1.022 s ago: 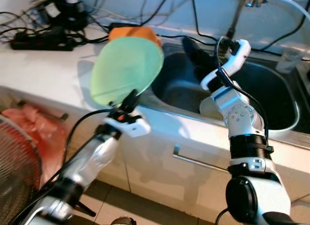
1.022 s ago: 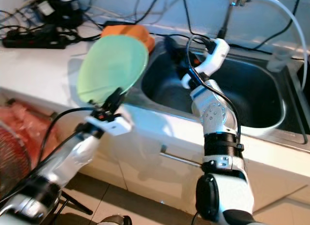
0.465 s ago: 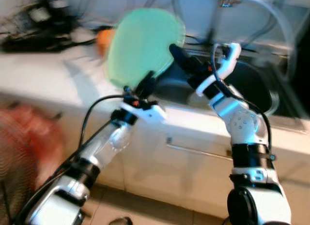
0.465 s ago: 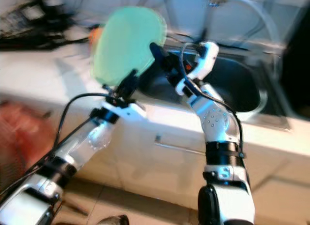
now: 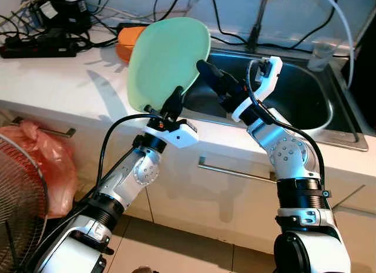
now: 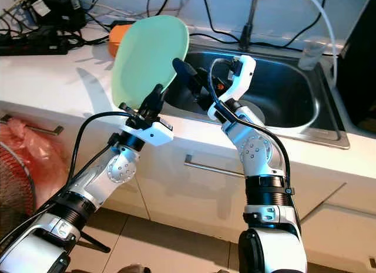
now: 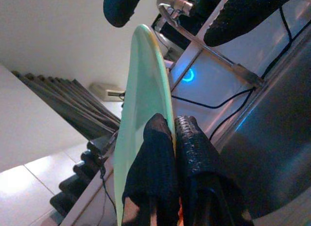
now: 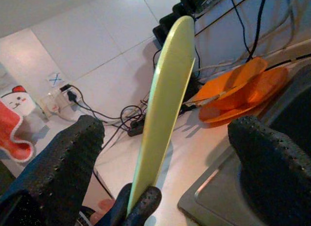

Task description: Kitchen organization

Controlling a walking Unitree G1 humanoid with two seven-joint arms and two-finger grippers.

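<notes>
Both arms are silver-grey, built from jointed segments with black ribbed collars and round screwed joint housings. A white wrist block sits behind each claw, left claw [image 5: 174, 100] and right claw [image 5: 214, 79], carrying long black fingers (dimpled, rubber-like pads). Black cables loop along each forearm. An orange marking, possibly a connector, shows at each wrist.

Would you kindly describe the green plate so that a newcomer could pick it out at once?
Start at the steel sink set in the white counter. Just off its left edge the left gripper holds the green plate up on edge by its lower rim, with the open right gripper beside it. Unlike the orange plates lying flat behind, it is pale green and raised.
</notes>
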